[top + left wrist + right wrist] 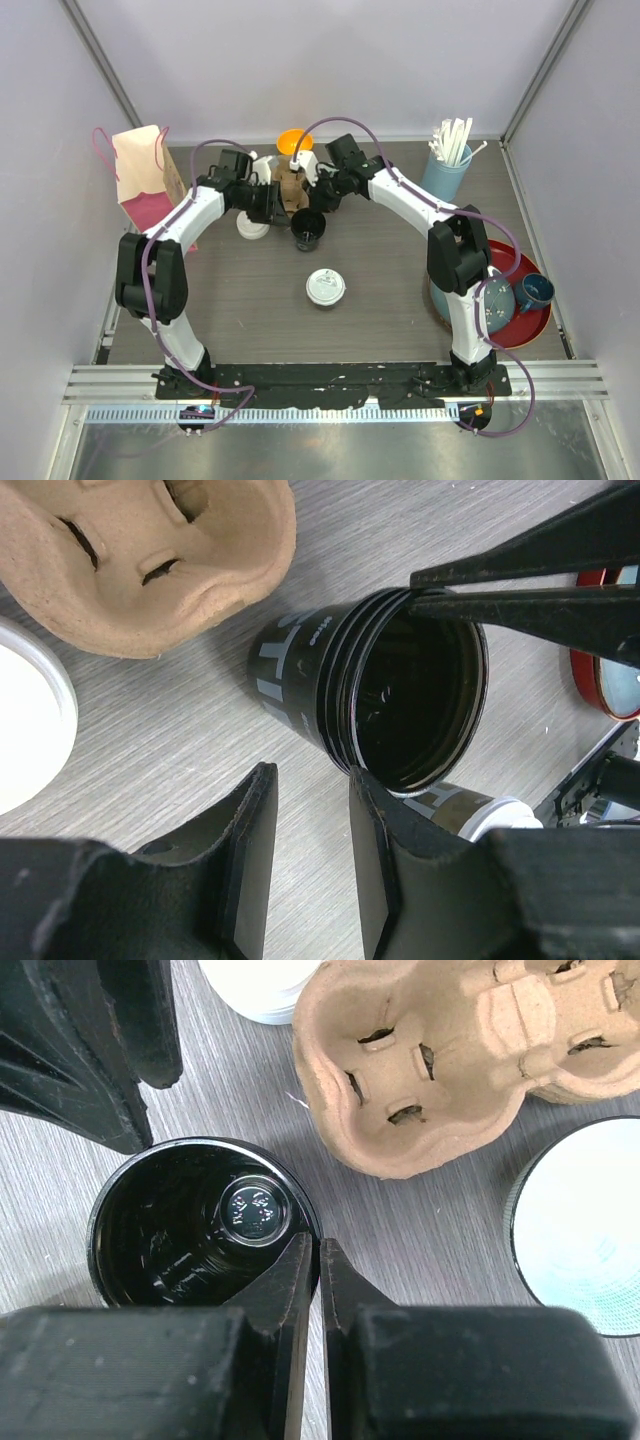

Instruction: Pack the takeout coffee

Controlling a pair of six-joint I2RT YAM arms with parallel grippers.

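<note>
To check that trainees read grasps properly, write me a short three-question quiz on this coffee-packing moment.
1. True or false: the black cup nearest the cardboard carrier wears a lid.
2. The right gripper is: A) open in the air; B) shut on that cup's rim; C) holding a straw.
3. Fill in: the second black cup, standing alone, is capped with a white ___.
Key: 1 false; 2 B; 3 lid.
</note>
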